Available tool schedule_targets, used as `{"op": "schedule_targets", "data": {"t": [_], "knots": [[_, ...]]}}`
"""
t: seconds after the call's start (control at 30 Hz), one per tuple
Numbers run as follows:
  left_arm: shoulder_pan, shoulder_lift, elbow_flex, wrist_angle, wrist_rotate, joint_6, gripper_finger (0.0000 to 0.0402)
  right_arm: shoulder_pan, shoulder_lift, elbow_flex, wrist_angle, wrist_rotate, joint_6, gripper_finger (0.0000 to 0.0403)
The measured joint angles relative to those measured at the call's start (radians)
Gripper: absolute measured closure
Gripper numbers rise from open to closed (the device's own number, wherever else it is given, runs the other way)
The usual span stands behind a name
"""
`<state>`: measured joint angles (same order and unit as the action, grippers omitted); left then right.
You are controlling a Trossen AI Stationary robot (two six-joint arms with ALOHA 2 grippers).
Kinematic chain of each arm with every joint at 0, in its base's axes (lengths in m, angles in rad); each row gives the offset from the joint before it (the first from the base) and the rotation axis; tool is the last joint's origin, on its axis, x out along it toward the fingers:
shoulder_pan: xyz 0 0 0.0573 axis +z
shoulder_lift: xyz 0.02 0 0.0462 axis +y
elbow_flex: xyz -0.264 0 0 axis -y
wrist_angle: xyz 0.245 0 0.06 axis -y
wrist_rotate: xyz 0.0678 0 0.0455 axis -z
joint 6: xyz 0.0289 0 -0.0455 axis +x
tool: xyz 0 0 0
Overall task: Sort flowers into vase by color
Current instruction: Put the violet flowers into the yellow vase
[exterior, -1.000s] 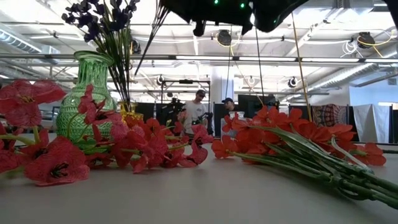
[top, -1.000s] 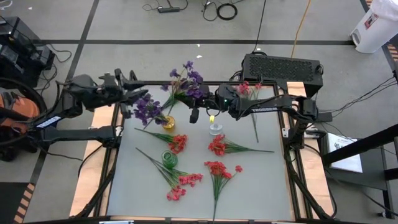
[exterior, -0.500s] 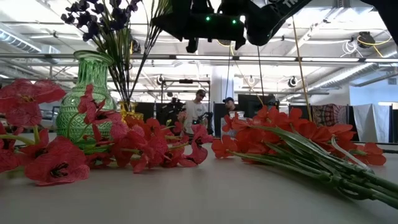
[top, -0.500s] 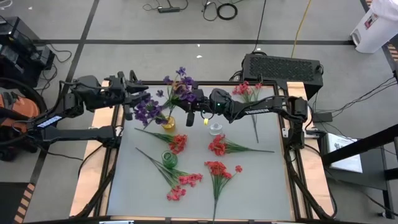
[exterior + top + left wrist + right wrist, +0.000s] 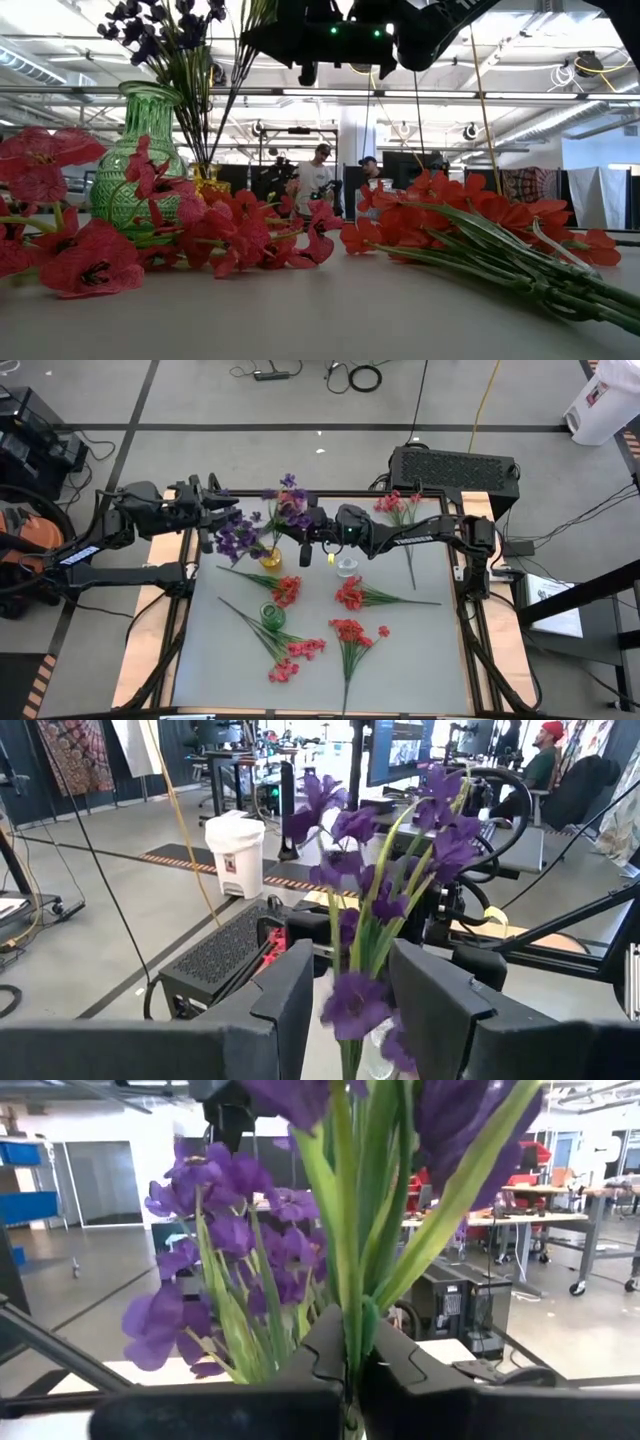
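Observation:
My right gripper (image 5: 304, 526) is shut on a purple sprig (image 5: 288, 498) above the table's far side, just right of the small yellow vase (image 5: 270, 557). That vase holds a bunch of purple flowers (image 5: 236, 536). My left gripper (image 5: 222, 512) hovers open at the far left, and its fingers (image 5: 296, 988) stand on either side of purple blossoms without touching them. A clear vase (image 5: 346, 567) and a green vase (image 5: 272, 615) stand on the table. Several pink-red sprigs (image 5: 352, 632) lie flat around them. My right gripper (image 5: 352, 1360) pinches the purple sprig's green stem (image 5: 349, 1312) between its two fingers, below the leaves and blossoms. The fingers lie across the stem and come level from the table's right. The sprig's thin lower stem (image 5: 226, 100) slants down into the yellow vase (image 5: 210, 184).
More pink-red sprigs lie at the far right (image 5: 402, 508) and mid-table (image 5: 285, 590). A black box (image 5: 455, 465) sits beyond the far edge. People (image 5: 318, 180) sit in the room behind. Bare table shows along the near edge.
My right gripper has moved down, lowering the purple sprig's stem into the yellow vase beside its bunch. Most of this happened in the first half second, with little movement since.

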<state>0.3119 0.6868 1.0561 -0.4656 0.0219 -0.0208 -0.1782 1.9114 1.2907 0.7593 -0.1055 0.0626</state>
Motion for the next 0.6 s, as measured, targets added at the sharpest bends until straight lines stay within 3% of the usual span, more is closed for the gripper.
{"op": "schedule_targets", "data": {"t": [0.6], "knots": [[0.0,0.037,-0.001,-0.002,0.006,-0.003,0.026,0.003,0.066,0.0,0.029,0.002,-0.006,0.0402]]}}
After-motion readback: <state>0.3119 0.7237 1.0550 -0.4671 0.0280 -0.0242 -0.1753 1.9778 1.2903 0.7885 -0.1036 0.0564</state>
